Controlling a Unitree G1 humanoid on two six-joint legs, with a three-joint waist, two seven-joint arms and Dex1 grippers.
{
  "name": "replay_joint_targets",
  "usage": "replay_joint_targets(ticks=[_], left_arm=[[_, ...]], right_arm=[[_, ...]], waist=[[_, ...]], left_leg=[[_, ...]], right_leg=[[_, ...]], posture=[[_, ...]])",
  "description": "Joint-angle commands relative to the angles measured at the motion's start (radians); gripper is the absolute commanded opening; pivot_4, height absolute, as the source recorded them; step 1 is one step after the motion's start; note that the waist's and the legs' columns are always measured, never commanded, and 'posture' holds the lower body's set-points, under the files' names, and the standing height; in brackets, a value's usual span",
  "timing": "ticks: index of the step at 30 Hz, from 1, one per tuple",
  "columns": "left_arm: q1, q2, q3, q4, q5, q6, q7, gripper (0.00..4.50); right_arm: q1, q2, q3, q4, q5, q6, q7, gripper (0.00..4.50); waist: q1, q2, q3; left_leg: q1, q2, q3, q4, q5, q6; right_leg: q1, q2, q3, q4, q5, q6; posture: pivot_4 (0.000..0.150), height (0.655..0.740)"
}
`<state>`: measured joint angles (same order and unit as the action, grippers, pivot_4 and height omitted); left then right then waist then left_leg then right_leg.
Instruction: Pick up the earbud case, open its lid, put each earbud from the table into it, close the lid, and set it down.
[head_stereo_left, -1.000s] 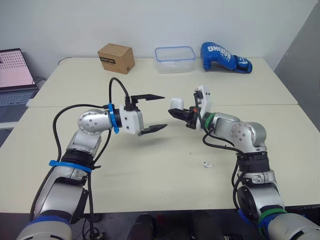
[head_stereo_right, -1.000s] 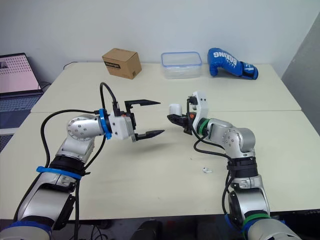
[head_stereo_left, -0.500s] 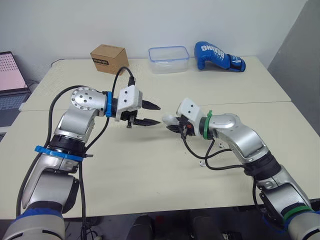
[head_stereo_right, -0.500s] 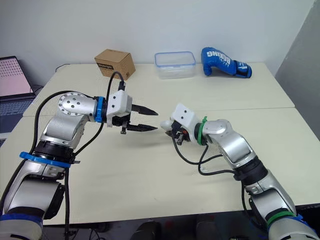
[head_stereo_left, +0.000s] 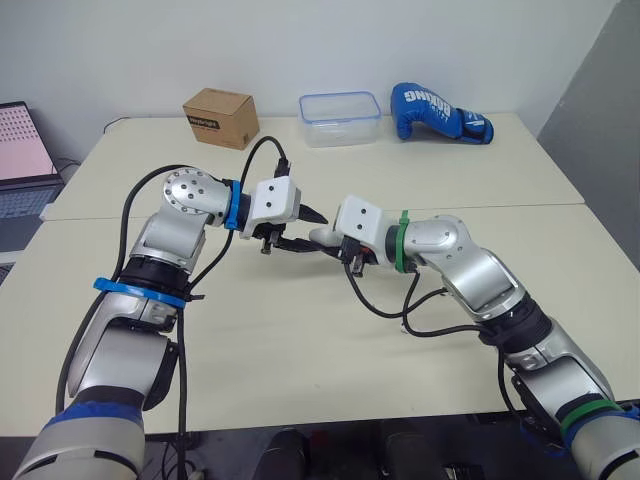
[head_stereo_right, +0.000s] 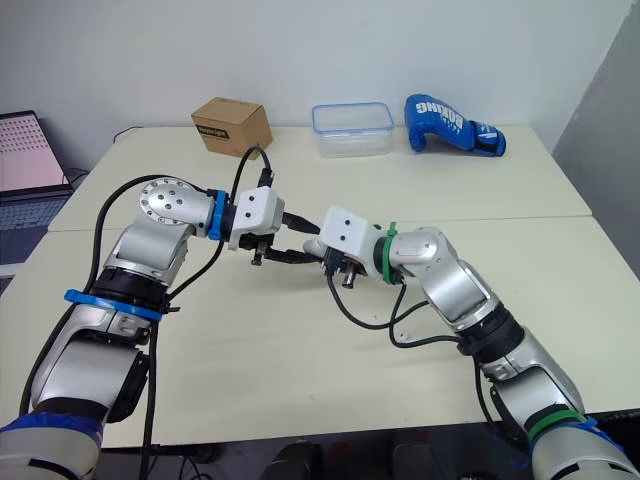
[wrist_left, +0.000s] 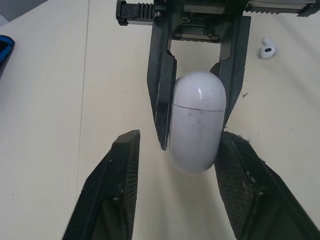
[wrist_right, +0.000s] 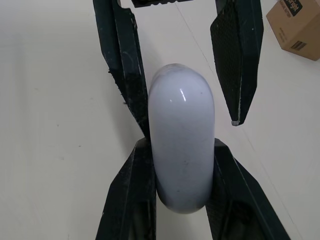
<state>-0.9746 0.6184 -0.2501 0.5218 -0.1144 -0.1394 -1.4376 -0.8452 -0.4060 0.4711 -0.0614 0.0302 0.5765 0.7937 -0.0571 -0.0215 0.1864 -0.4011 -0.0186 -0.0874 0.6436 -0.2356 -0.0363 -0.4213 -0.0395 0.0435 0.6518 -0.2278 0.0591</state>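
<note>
The white earbud case (wrist_left: 197, 120) is held above the middle of the table with its lid closed. My right gripper (wrist_right: 181, 144) is shut on its lid end. My left gripper (head_stereo_left: 316, 233) faces it from the left, open, its fingers (wrist_left: 125, 175) either side of the case's rounded bottom end. One finger touches the case and the other stands a small gap away. One white earbud (wrist_left: 266, 48) lies on the table beneath my right forearm.
Along the far edge of the table (head_stereo_left: 300, 340) stand a brown cardboard box (head_stereo_left: 221, 117), a clear plastic container (head_stereo_left: 340, 105) and a blue boxing glove (head_stereo_left: 435, 110). A laptop (head_stereo_left: 22, 145) sits off the left side.
My left gripper swung toward the case and narrowed from wide open to a close straddle of its bottom end. My right arm brought the case leftward to meet it.
</note>
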Motion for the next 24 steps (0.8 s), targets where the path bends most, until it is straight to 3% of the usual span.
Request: replay_joint_targets(ticks=[1, 2, 7, 12, 17, 24], left_arm=[[-0.032, -0.021, 0.023, -0.014, -0.017, -0.007, -0.007, 1.12], [-0.032, -0.024, 0.026, -0.018, -0.018, -0.004, -0.007, 0.8], [-0.025, -0.027, 0.022, -0.027, -0.009, -0.007, -0.013, 0.74], [0.006, 0.005, 0.078, -0.016, -0.049, 0.131, 0.014, 0.74], [0.101, 0.029, 0.18, -0.132, -0.19, 0.406, 0.044, 0.74], [0.22, 0.026, 0.23, -0.371, -0.288, 0.608, 0.138, 0.74]], right_arm=[[-0.028, 0.02, -0.017, -0.033, -0.004, -0.017, 0.011, 0.84], [-0.026, 0.022, -0.02, -0.033, -0.007, -0.016, 0.014, 0.84], [-0.014, 0.035, -0.032, -0.014, -0.012, -0.009, 0.008, 0.84], [0.048, 0.001, -0.114, -0.006, -0.002, -0.058, -0.024, 2.53], [0.179, 0.067, -0.313, -0.149, 0.169, 0.069, -0.085, 4.31], [0.242, 0.197, -0.408, -0.243, 0.282, 0.164, -0.204, 4.43]], waist=[[0.0, 0.0, 0.0], [0.0, 0.0, 0.0], [0.0, 0.0, 0.0], [0.0, 0.0, 0.0], [-0.002, 0.0, 0.0], [0.0, 0.0, 0.0]], left_leg=[[0.0, 0.0, 0.0, 0.0, 0.0, 0.0], [0.0, 0.0, 0.0, 0.0, 0.0, 0.0], [0.0, 0.0, 0.0, 0.0, 0.0, 0.0], [0.0, 0.0, 0.0, 0.001, 0.0, 0.0], [0.0, 0.0, 0.0, 0.001, 0.0, 0.0], [0.002, 0.001, -0.003, 0.001, 0.0, 0.0]], right_leg=[[0.0, 0.0, 0.0, 0.0, 0.0, 0.0], [0.0, 0.0, 0.0, 0.0, 0.0, 0.0], [0.0, 0.0, 0.0, 0.001, 0.0, 0.0], [0.0, 0.0, 0.0, 0.002, 0.0, 0.0], [-0.001, 0.0, 0.0, 0.004, 0.0, -0.001], [0.0, 0.001, -0.001, 0.009, -0.002, -0.002]], posture=[[0.15, 0.74], [0.15, 0.74], [0.15, 0.74], [0.15, 0.74], [0.15, 0.74], [0.15, 0.74]])
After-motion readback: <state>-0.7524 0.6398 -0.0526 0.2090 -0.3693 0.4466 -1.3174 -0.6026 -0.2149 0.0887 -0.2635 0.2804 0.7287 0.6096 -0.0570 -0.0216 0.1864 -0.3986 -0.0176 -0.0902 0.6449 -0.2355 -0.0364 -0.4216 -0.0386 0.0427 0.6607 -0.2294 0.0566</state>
